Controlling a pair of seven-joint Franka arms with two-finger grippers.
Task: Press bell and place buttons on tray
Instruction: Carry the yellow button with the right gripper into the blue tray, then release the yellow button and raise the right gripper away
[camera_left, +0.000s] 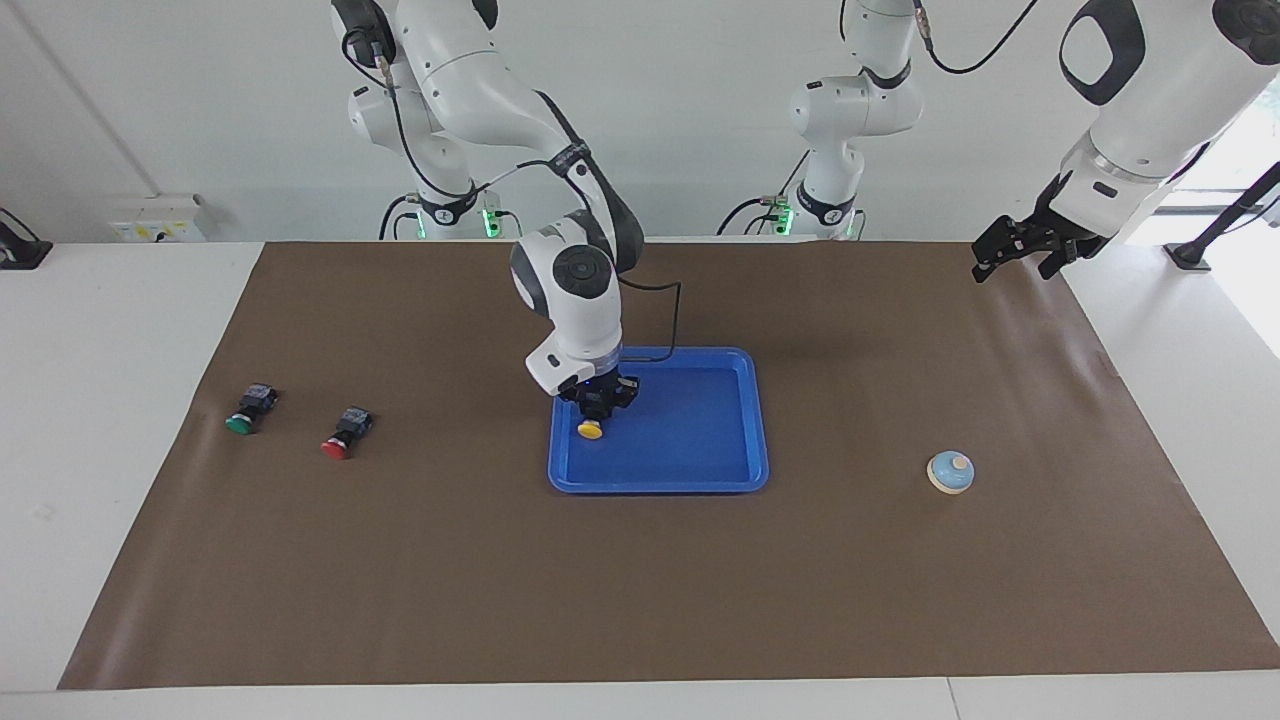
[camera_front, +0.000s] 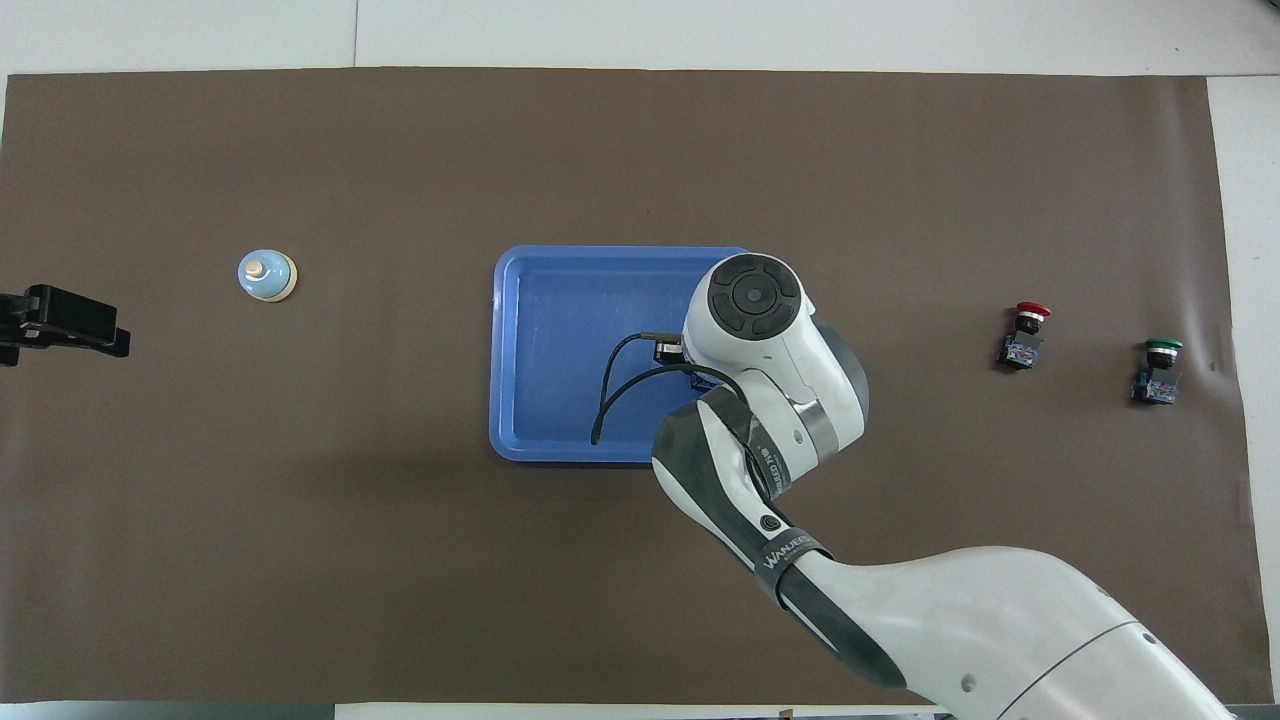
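The blue tray (camera_left: 700, 440) lies mid-table; it also shows in the overhead view (camera_front: 560, 340). My right gripper (camera_left: 597, 408) is down in the tray at the right arm's end of it, shut on the yellow button (camera_left: 590, 430), whose cap points away from the robots. In the overhead view the arm hides that button. The red button (camera_left: 344, 433) and the green button (camera_left: 248, 410) lie on their sides toward the right arm's end of the table. The bell (camera_left: 950, 472) stands toward the left arm's end. My left gripper (camera_left: 1014, 266) waits open, raised over the mat's side edge.
A brown mat (camera_left: 640, 600) covers the table, with white table surface around it. The red button (camera_front: 1024, 335), the green button (camera_front: 1158, 370) and the bell (camera_front: 267, 274) also show in the overhead view. The right arm's cable hangs over the tray.
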